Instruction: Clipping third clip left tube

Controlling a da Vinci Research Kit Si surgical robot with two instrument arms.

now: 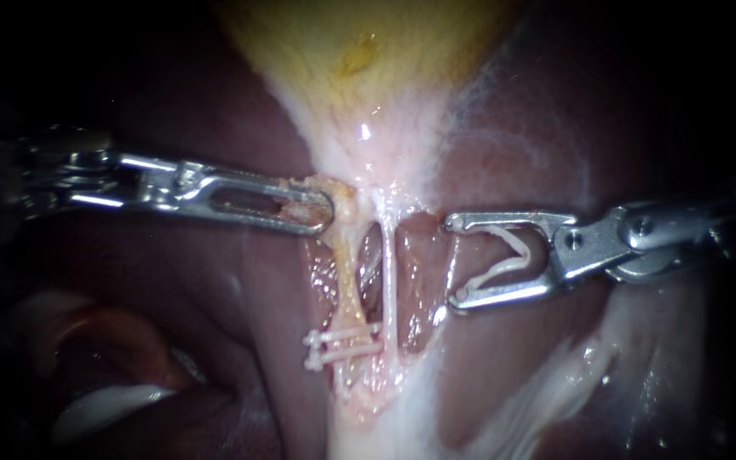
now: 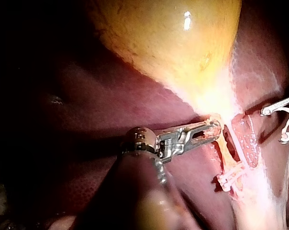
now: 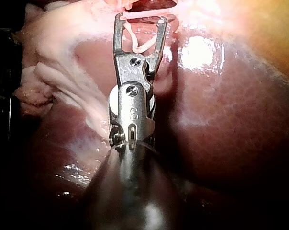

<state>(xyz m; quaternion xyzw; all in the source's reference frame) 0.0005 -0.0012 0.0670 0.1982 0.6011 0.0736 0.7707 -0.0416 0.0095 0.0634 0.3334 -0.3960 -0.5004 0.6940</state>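
Left instrument [image 1: 324, 209]: clamped on left tube [image 1: 347, 281] top. Right instrument [image 1: 453, 261]: spread wide, clip [image 1: 508, 239] carried. Tube to be fully straddled before closure.

Instruments x2 [image 1: 325, 210] [image 1: 455, 261], tubes x2 [image 1: 347, 281] [image 1: 388, 273], placed clips x2 [image 1: 342, 336] [image 1: 342, 353], loaded clip x1 [image 1: 508, 255], gallbladder x1 [image 1: 368, 51].

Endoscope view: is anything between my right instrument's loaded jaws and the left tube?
Yes. The thin white right tube runs between the right instrument, holding a white V-shaped clip, and the yellowish left tube.
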